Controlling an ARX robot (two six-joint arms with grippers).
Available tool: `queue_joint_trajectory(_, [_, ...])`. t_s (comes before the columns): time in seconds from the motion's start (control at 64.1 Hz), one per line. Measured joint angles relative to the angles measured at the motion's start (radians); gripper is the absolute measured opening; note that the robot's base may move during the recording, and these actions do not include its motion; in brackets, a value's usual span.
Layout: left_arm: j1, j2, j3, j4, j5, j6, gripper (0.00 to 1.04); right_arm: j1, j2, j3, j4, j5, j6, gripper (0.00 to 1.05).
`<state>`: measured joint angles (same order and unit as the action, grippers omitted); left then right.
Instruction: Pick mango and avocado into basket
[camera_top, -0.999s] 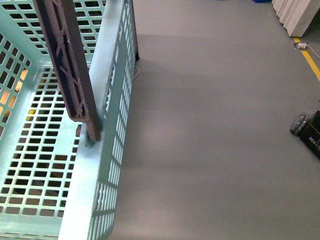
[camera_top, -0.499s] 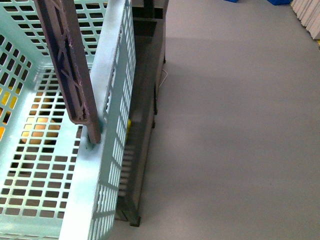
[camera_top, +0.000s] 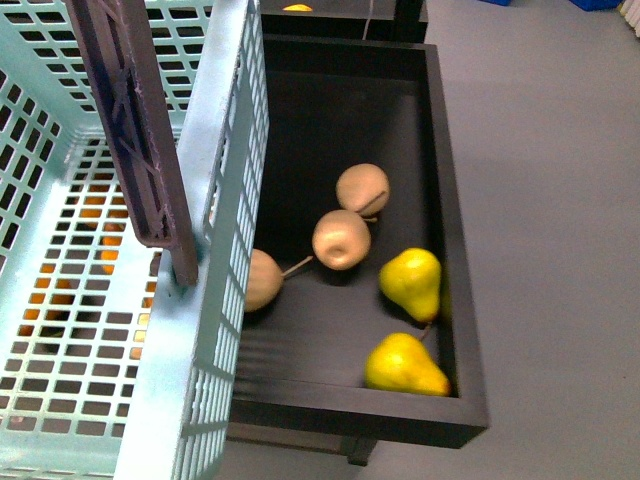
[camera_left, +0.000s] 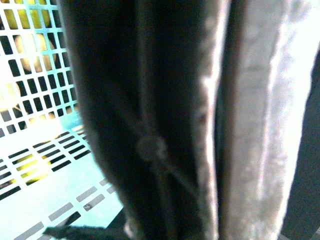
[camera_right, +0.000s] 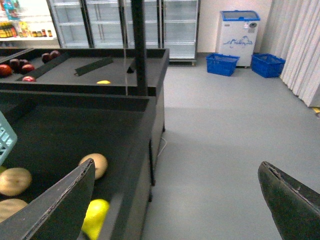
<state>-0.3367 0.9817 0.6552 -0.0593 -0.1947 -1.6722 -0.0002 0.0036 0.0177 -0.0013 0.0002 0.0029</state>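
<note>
A light teal basket (camera_top: 215, 200) with slotted walls fills the left of the front view, its brown-grey handle (camera_top: 130, 130) raised across it. The basket's right wall overlaps the left edge of a black display bin (camera_top: 446, 230). In the bin lie three round tan fruits (camera_top: 341, 239), one half hidden behind the basket wall. There are also two yellow pears: one (camera_top: 411, 283) against the bin's right edge, the other (camera_top: 403, 365) in its near right corner. Orange shapes show through the basket's floor slots, too broken up to name. In the left wrist view the handle (camera_left: 150, 125), dark and blurred, fills most of the picture, with teal slats (camera_left: 45, 75) beside it. The left gripper cannot be made out against the handle, so whether it is closed cannot be told. The right gripper (camera_right: 176, 167) has its two dark fingers (camera_right: 55, 205) spread wide with nothing between them. It hangs over the bin's edge and the grey floor (camera_right: 225, 150). The basket's corner (camera_right: 5, 140) sits off to the side, apart from the fingers.
</note>
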Motion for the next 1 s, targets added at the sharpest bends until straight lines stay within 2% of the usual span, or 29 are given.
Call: queue_joint_trajectory(0.999, [0.000,0.000,0.000,0.000,0.001,-0.001,0.15,0.000,0.000,0.000,0.000,0.000,0.000,0.96])
